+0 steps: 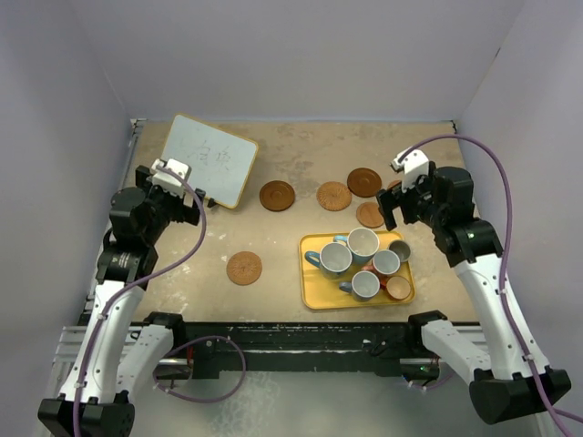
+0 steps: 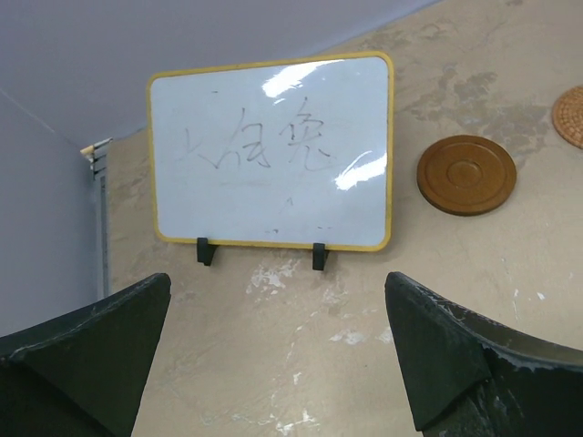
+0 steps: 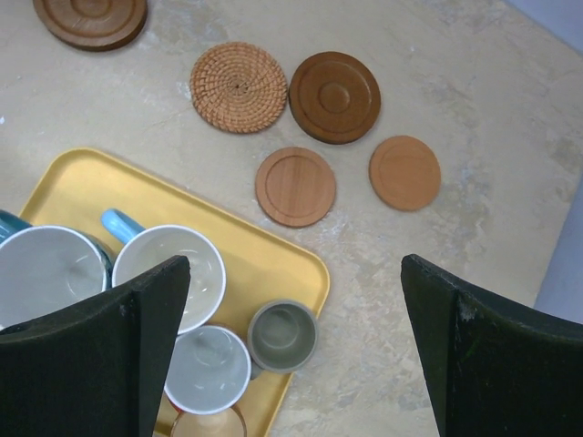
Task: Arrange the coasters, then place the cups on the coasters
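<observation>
Six brown coasters lie loose on the table: a dark one [image 1: 277, 195], a woven one [image 1: 334, 195], a dark one [image 1: 364, 181], two lighter ones [image 1: 370, 215], and one alone near the front [image 1: 244, 268]. The cups crowd a yellow tray [image 1: 314, 293]: two light blue [image 1: 335, 259] [image 1: 363, 242], a reddish one [image 1: 386, 262], a grey one [image 1: 400, 249], a blue-grey one [image 1: 366, 285] and an orange-brown one [image 1: 398, 288]. My right gripper [image 3: 293, 300] hangs open over the tray's far right corner. My left gripper [image 2: 278, 300] is open over bare table.
A small whiteboard [image 1: 208, 159] with a yellow frame stands on two black feet at the back left, just ahead of my left gripper. Pale walls enclose the table on the left, back and right. The arms' bases and a rail run along the near edge.
</observation>
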Tool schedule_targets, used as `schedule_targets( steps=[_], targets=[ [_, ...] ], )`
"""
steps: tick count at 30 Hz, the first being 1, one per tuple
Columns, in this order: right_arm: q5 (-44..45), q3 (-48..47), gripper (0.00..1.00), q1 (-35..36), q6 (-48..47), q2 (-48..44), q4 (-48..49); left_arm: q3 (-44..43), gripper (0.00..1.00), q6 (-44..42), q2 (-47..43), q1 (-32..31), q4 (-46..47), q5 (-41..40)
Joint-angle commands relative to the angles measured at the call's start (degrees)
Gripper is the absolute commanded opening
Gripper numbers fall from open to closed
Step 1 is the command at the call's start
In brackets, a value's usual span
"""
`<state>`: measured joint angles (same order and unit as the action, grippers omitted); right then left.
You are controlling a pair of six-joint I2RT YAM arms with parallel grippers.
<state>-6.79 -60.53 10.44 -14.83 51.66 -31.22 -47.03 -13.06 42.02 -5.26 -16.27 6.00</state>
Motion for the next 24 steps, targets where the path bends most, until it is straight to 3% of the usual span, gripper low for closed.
schedule_targets(
  steps=[1,11,24],
  targets=[
    [-5.0,-2.0,1.00,-0.2,-3.8,1.3,-1.1,0.6,0.98,-3.4,1.1,0.4,-0.1,6.3],
    [-12.2,1.5,1.00,0.4,-7.0,1.9,-0.1,1.5,0.98,-8.6,6.6,0.3,-1.8,16.6],
    [-10.8,6.1,1.00,0.7,-5.7,1.1,2.9,3.2,0.97,-13.4,17.6,-0.7,3.5,23.8]
  ],
)
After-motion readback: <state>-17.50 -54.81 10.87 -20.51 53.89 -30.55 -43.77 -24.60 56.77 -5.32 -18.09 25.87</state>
